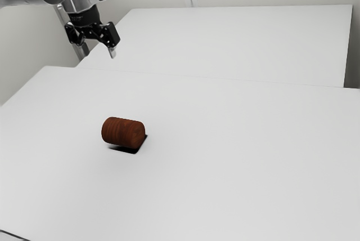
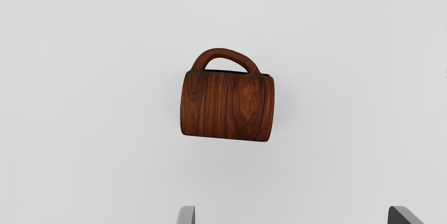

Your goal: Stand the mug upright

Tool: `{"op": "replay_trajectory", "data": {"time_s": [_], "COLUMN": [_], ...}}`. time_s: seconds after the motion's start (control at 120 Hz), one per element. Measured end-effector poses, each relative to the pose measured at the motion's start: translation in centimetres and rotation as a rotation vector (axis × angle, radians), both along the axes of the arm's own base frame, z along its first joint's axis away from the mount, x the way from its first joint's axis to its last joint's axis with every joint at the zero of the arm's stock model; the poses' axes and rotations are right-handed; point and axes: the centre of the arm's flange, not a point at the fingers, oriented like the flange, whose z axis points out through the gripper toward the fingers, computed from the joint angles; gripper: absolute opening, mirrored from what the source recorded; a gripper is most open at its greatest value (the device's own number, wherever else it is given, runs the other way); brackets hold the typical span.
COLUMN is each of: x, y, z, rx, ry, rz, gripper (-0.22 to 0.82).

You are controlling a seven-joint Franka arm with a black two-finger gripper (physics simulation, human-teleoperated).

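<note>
My gripper [image 1: 99, 53] hangs high above the table at the exterior view's upper left, well above and apart from the mug. In the wrist view the gripper [image 2: 291, 215] is open, its two fingertips wide apart with nothing between them. The dark reddish-brown wooden mug [image 1: 122, 133] lies on its side on the table. Its curved handle stands out from one side of the body of the mug [image 2: 227, 107] in the wrist view. The mug's opening is hidden from both cameras.
The mug rests on a white table [image 1: 236, 156]. Behind it is another white surface [image 1: 236, 41], near the walls. A thin dark line [image 1: 14, 235] crosses the exterior view's lower left corner.
</note>
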Motion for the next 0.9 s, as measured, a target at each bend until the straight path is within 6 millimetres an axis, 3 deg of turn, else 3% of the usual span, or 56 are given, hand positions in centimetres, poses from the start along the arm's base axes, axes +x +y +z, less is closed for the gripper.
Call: {"op": "replay_trajectory", "data": {"time_s": [0.333, 0.725, 0.808, 0.9], "x": [-0.7, -0.6, -0.1, 0.1], "y": [1.3, 3.1, 4.7, 8.1], "z": [-0.4, -7.7, -9.1, -10.6], "rx": [-0.018, -0.14, -0.183, -0.237], "ry": [0.014, 0.101, 0.098, 0.091], "rz": [0.027, 0.036, 0.026, 0.033], "gripper": [0.6, 0.6, 0.6, 0.6]}}
